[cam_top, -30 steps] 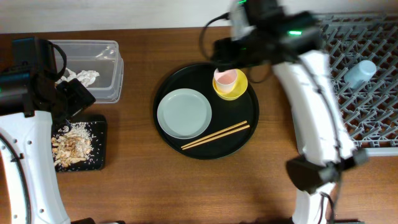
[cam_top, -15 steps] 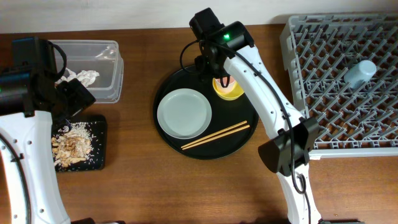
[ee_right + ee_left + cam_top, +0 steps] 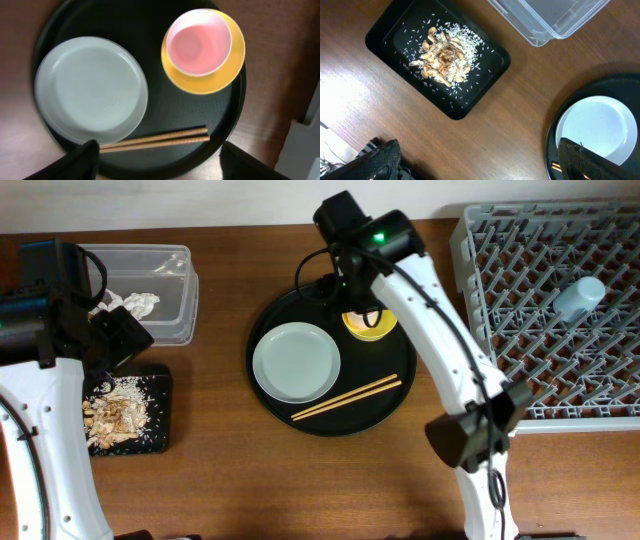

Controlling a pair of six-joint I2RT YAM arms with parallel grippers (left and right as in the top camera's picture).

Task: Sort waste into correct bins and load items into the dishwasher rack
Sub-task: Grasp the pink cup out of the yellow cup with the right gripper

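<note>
Your right gripper hangs over the round black tray, jaws spread, holding nothing. The pink cup sits nested in the yellow bowl. An off-centre pinch could drag the bowl up or tip the cup. The left gripper is spread wide too, also empty.

Wood-grain table; clear plastic tub; wooden chopsticks; grey plastic rack.

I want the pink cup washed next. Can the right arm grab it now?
Probably yes. Its fingers hang open over the round tray, and nothing covers the pink cup in the yellow bowl.
</note>
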